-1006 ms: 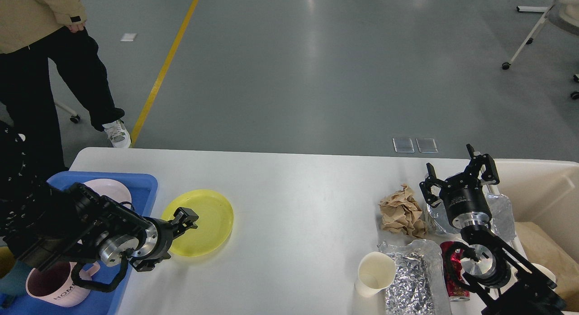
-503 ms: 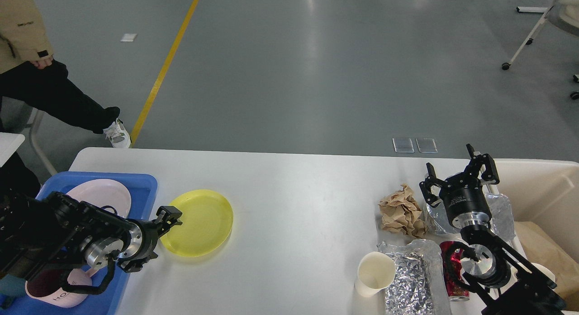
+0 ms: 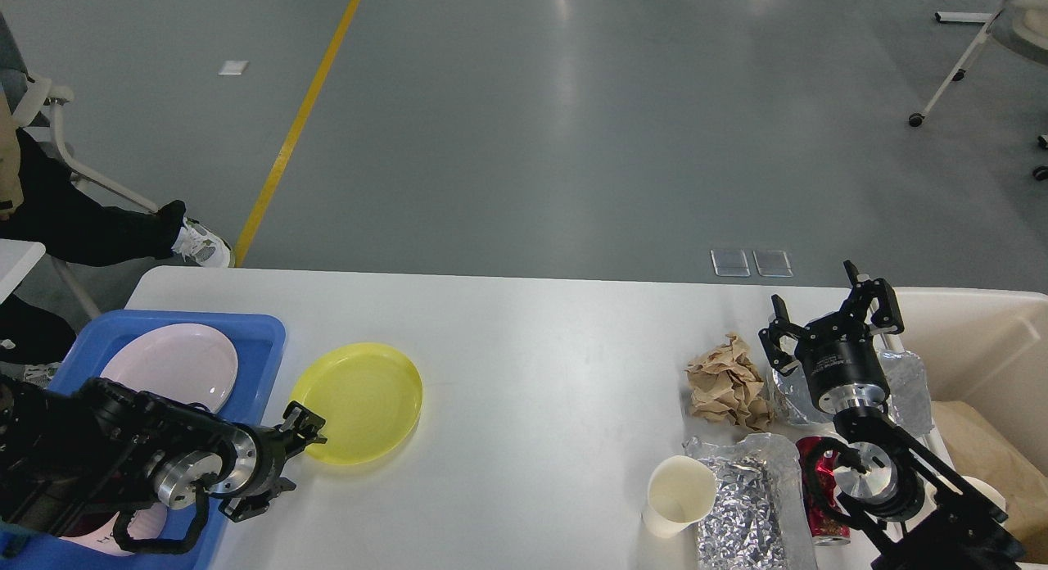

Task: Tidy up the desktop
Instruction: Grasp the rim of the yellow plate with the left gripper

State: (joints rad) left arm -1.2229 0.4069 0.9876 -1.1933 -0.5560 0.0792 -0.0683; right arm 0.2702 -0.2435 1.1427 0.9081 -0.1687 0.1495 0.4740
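Note:
The white desktop (image 3: 532,341) holds a yellow plate (image 3: 360,402) at the left. At the right it holds crumpled brown paper (image 3: 725,382), crumpled foil (image 3: 749,496), more foil (image 3: 905,373), a red can (image 3: 823,504) and a white paper cup (image 3: 679,496). My left gripper (image 3: 301,427) is at the plate's near-left rim; its fingers are partly open. My right gripper (image 3: 828,316) is open and empty, just right of the brown paper and above the foil.
A blue tray (image 3: 266,332) at the left edge holds a pink plate (image 3: 176,365); my left arm covers its near part. A beige bin (image 3: 982,324) with brown paper inside stands at the right edge. A person's leg and a chair are beyond the table's left corner.
My left gripper has pulled back left and toward me, from over the yellow plate to its rim. The plate has not moved. The person has moved off to the left. My right arm is still.

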